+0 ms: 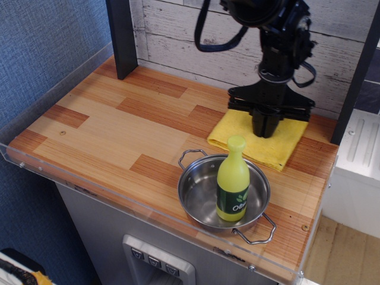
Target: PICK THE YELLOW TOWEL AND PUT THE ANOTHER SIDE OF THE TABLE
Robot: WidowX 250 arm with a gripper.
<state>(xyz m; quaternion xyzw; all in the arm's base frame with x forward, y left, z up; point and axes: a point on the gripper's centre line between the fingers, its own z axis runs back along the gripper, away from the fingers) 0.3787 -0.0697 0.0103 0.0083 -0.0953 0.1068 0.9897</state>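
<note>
The yellow towel (240,133) lies flat on the wooden table (119,124) at the back right, just behind the steel pan. My black gripper (265,130) points straight down onto the towel's middle, its fingers close together and pressed into the cloth. The towel's far right part is hidden behind the gripper.
A steel pan (202,190) with two wire handles sits at the front right and holds an upright yellow-green bottle (233,181). A dark post (122,35) stands at the back left, another (356,77) at the right edge. A plank wall runs behind. Clear acrylic edges the table.
</note>
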